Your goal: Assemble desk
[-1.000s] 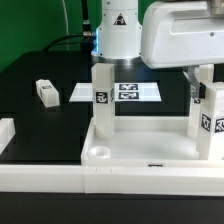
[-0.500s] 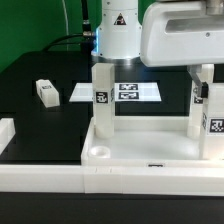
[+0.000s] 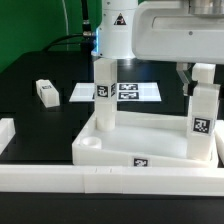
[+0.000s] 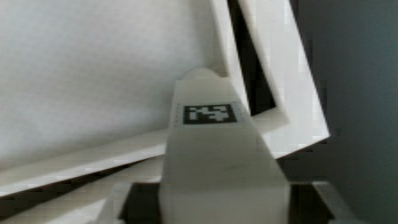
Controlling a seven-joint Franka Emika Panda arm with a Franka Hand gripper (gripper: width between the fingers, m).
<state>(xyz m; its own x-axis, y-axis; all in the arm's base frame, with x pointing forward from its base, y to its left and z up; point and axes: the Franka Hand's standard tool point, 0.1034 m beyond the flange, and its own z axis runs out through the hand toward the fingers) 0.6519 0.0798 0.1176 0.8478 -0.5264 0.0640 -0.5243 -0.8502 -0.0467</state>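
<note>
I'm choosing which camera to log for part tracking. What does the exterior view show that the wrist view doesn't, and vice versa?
Only the exterior view: a loose white block leg on the black table, the marker board, the long white rail, another upright white tagged leg. Only the wrist view: no extra object, just a closer angle. Both: the large white plastic tray-like desk panel and the white tagged leg standing by its rim.

No words, brands or numbers can be read anywhere; the only sign is a black warning triangle (image 3: pixel 118 17) on the robot's white base (image 3: pixel 120 42); square black-white tags stand on the leg at the exterior view's left (image 3: pixel 104 95), the leg at the exterior view's right (image 3: pixel 203 115), the desk panel (image 3: pixel 141 162) on its front rim, and the marker board (image 3: pixel 140 91); the wrist view shows one tag on a leg (image 4: pixel 210 150).
</note>
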